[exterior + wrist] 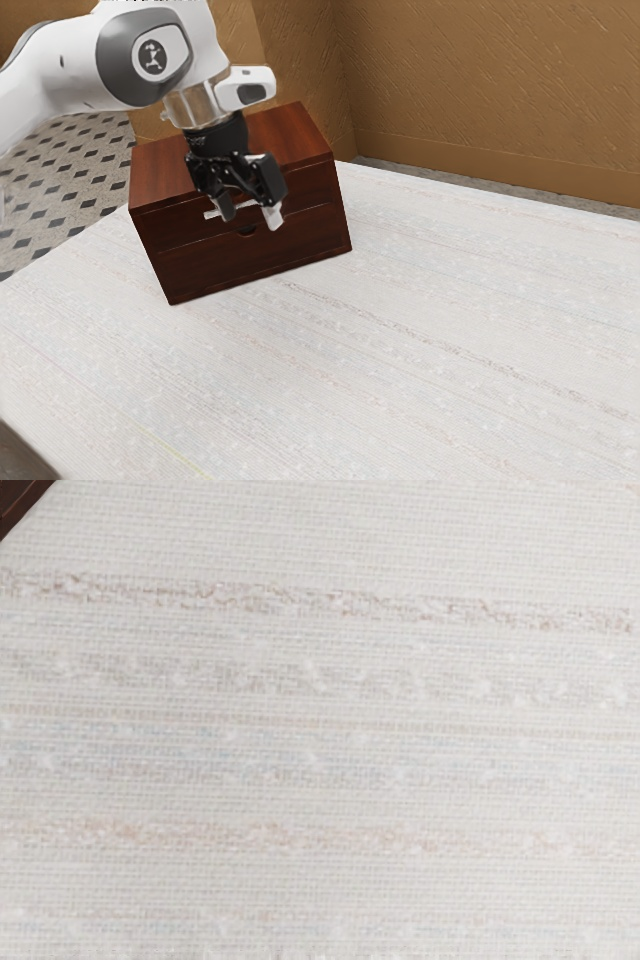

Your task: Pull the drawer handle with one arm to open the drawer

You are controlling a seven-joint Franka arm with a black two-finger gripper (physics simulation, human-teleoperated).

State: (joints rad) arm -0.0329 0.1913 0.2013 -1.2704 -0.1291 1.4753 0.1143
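Position: the wooden cabinet (290, 130) stands on the desk (420, 350) toward the exterior view's left; the drawer (250, 250) forms its upper front and appears flush with the casing, so not yet opened; its pale handle (211, 214) runs level along the drawer's face.

Pincer (250, 218): released, fingers spread, hanging just in front of the handle; whether either finger touches the bar cannot be told.

Wrist view: bare desk (320, 720) under the hand, with a dark corner of the cabinet (12, 498) at the edge.

Recommendation for the step in hand: set the fingers squarely either side of the bar near its middle; clench firmly before any load; draw straight out along the drawer's line of travel, away from the cabinet face; an oblique pull would likely slew the cabinet on the desk or slip off the bar.

Markings: none legible on the cabinet; the arm (60, 70) carries a small emblem on its joint disc (150, 55), no readable lettering.
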